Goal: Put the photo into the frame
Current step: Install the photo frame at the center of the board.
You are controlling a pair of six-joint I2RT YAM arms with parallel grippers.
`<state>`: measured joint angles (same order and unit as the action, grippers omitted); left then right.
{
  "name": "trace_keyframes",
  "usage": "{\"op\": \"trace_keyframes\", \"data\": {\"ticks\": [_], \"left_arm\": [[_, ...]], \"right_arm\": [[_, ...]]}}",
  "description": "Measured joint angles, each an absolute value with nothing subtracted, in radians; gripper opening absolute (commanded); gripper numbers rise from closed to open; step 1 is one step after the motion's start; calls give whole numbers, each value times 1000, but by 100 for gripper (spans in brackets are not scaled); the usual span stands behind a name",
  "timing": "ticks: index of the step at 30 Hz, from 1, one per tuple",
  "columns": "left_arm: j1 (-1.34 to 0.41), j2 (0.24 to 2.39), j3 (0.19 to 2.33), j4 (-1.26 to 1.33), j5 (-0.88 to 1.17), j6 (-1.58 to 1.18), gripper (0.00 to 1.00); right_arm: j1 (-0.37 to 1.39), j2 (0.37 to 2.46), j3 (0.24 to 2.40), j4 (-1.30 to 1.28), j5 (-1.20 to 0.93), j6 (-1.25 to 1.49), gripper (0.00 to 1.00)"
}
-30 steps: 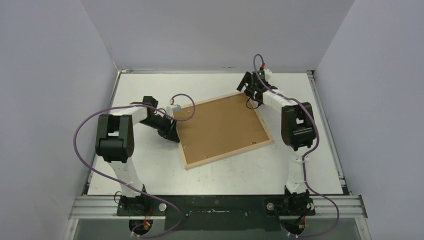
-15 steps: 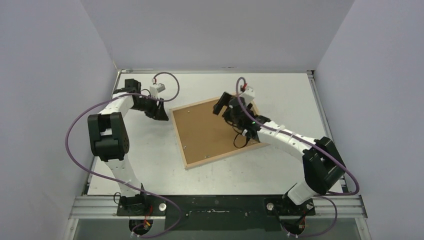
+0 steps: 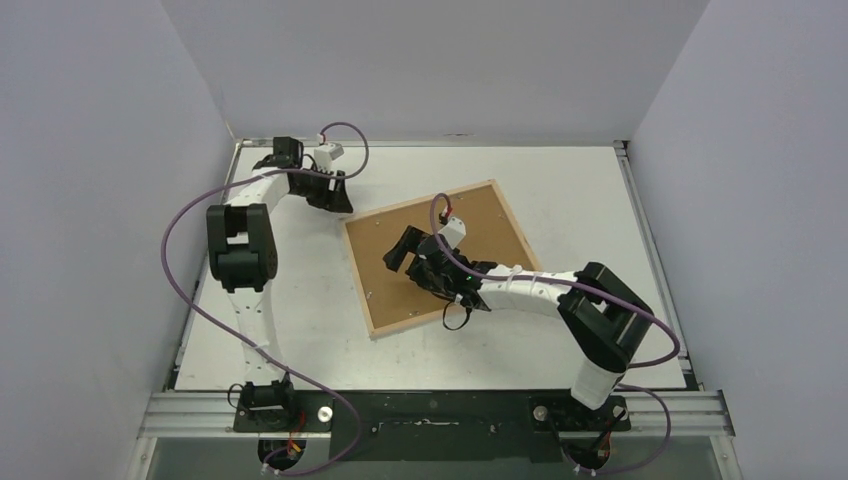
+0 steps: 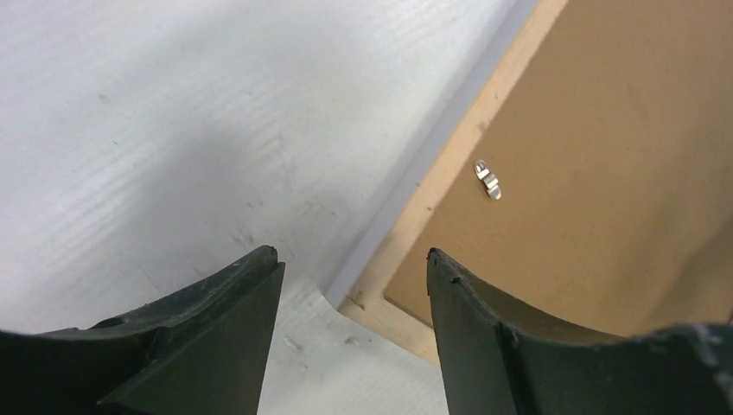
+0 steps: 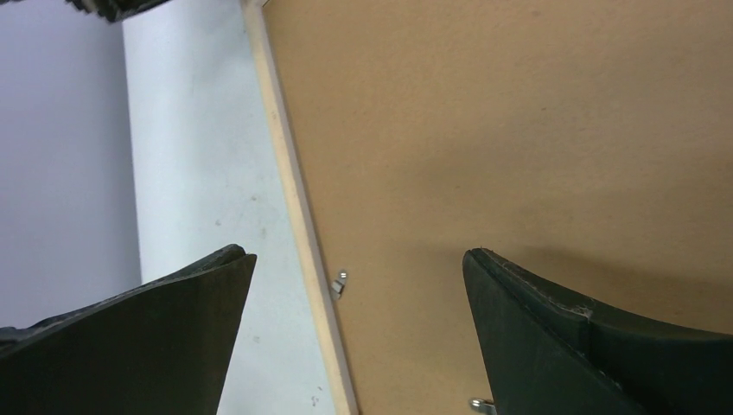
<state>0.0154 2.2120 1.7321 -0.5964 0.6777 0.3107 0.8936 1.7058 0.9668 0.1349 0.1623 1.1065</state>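
Note:
The frame of pale wood lies flat on the table with a brown backing panel filling it. The photo is out of view. My left gripper is open and empty just beyond the frame's far left corner. In the left wrist view that gripper hovers over the frame's corner, and a small metal clip shows on the panel. My right gripper is open above the panel's left part. In the right wrist view it straddles the frame's bar beside a clip.
White tabletop surrounds the frame, with grey walls on three sides. A raised rail runs along the near edge. The right arm's forearm stretches low over the frame's near right part.
The right arm swung from the frame's far right corner across the panel to its left part. The left gripper moved to the far left and opened wider. The frame stayed put.

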Motion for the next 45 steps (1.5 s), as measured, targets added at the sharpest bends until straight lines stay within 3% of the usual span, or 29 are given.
{"op": "trace_keyframes", "data": {"ticks": [6, 12, 45], "left_arm": [[15, 2323, 1892, -606, 665, 295, 50], [14, 2344, 1903, -655, 675, 300, 43], [12, 2344, 1855, -707, 750, 342, 35]], "right_arm": [[931, 1777, 984, 216, 121, 1187, 98], [963, 1844, 999, 261, 68, 1244, 98], [1030, 1929, 1060, 313, -59, 1333, 97]]}}
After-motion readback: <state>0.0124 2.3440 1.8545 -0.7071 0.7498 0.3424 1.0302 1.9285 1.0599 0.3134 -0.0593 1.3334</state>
